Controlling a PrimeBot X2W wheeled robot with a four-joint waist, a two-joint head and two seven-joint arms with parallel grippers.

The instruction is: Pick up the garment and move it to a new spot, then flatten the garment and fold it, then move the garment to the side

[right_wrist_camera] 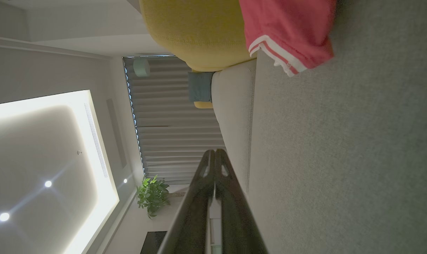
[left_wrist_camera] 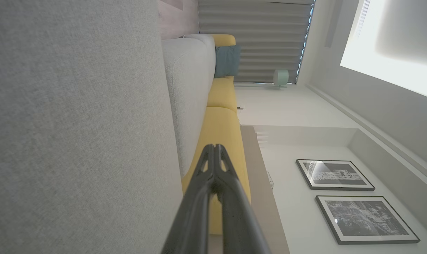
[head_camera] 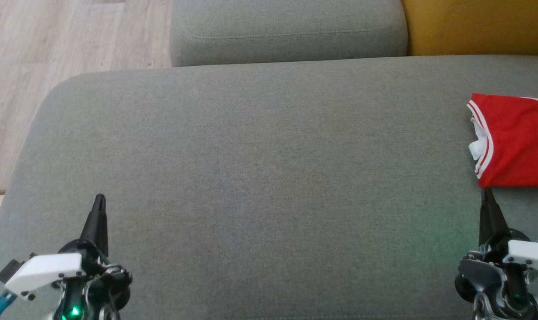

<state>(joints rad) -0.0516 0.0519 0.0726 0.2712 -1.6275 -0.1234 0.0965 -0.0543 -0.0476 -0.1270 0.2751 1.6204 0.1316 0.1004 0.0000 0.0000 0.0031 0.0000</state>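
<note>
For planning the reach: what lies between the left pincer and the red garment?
In the head view, just bare grey cushion stretches from the left pincer to the red garment.

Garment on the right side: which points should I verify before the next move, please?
1. The garment lies on the cushion: ok.
2. The garment is whole in the head view: not ok, the picture's right edge cuts it.
3. The left hand is shut and empty: ok.
4. The right hand is shut and empty: ok.
5. The right hand is clear of the garment: cannot tell, its tip is at the near hem.
</note>
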